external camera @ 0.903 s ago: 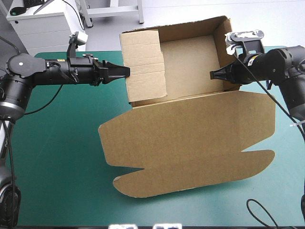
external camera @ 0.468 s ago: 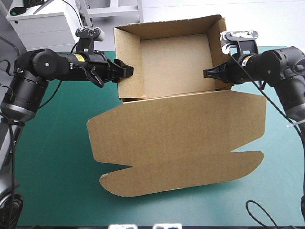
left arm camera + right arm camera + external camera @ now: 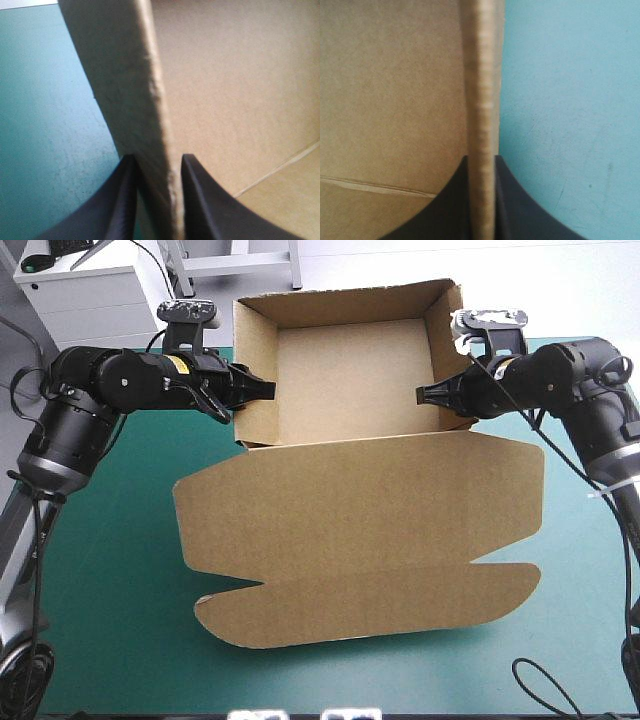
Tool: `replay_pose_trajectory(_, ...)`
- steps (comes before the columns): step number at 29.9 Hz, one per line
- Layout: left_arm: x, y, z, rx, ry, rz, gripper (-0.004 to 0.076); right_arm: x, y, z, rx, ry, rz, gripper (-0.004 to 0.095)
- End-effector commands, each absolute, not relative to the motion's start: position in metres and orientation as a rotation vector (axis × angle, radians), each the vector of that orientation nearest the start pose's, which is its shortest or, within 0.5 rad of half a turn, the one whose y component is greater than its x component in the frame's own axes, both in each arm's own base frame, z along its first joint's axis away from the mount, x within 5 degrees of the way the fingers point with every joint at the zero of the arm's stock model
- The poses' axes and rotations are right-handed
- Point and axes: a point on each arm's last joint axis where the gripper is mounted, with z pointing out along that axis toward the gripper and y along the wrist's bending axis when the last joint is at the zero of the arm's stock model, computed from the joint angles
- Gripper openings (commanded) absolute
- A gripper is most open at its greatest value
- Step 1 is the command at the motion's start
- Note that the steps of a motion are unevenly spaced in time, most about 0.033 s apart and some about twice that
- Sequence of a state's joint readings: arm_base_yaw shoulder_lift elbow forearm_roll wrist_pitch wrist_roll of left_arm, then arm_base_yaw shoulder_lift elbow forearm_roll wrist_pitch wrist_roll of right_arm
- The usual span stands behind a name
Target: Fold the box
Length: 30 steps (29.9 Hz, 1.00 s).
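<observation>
The brown box (image 3: 350, 390) is held up as an open tray above the far middle of the table, walls raised, its wide lid (image 3: 360, 530) reaching out toward the near edge. My left gripper (image 3: 258, 390) is closing on the box's left wall, one finger inside and one outside. In the left wrist view the wall's edge (image 3: 150, 100) runs between the fingers of that gripper (image 3: 157, 165). My right gripper (image 3: 425, 395) is shut on the right wall. The right wrist view shows the wall (image 3: 482, 100) pinched in the right gripper (image 3: 481, 165).
The teal-green cover (image 3: 100, 590) lies bare to the left and right of the lid. The lid's notched front flap (image 3: 370, 605) reaches close to the table's near edge. A white cabinet (image 3: 90, 290) stands beyond the far left corner.
The left side panel, earlier folded in over the tray, now stands upright as a wall with my left gripper on it. The whole box has shifted left, both arms moving with it.
</observation>
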<state>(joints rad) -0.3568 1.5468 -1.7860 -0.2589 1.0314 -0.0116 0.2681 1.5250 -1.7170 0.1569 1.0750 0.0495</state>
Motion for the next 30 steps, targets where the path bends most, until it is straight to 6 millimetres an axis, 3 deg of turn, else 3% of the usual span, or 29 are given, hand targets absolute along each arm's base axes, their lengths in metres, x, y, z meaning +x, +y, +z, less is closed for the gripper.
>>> replay_pose_trajectory(1, 0.303, -0.137, 0.463, 0.371, 2.182, -0.538, 0.0028, 0.300, 0.112, 0.454, -0.250, 2.250, 0.440, -0.0012)
replay_pose_trajectory(3, 0.308, -0.138, 0.457, 0.376, 2.202, -0.530, -0.0008, 0.304, 0.117, 0.449, -0.254, 2.265, 0.418, -0.0012)
replay_pose_trajectory(9, 0.325, -0.144, 0.434, 0.417, 2.289, -0.492, -0.0008, 0.320, 0.131, 0.422, -0.289, 2.373, 0.403, -0.0012)
replay_pose_trajectory(23, 0.373, -0.150, 0.335, 0.519, 2.682, -0.247, -0.0008, 0.364, 0.148, 0.328, -0.345, 2.754, 0.308, -0.0013)
replay_pose_trajectory(30, 0.387, -0.154, 0.296, 0.568, 2.805, -0.199, -0.0008, 0.378, 0.153, 0.293, -0.353, 2.865, 0.282, -0.0014)
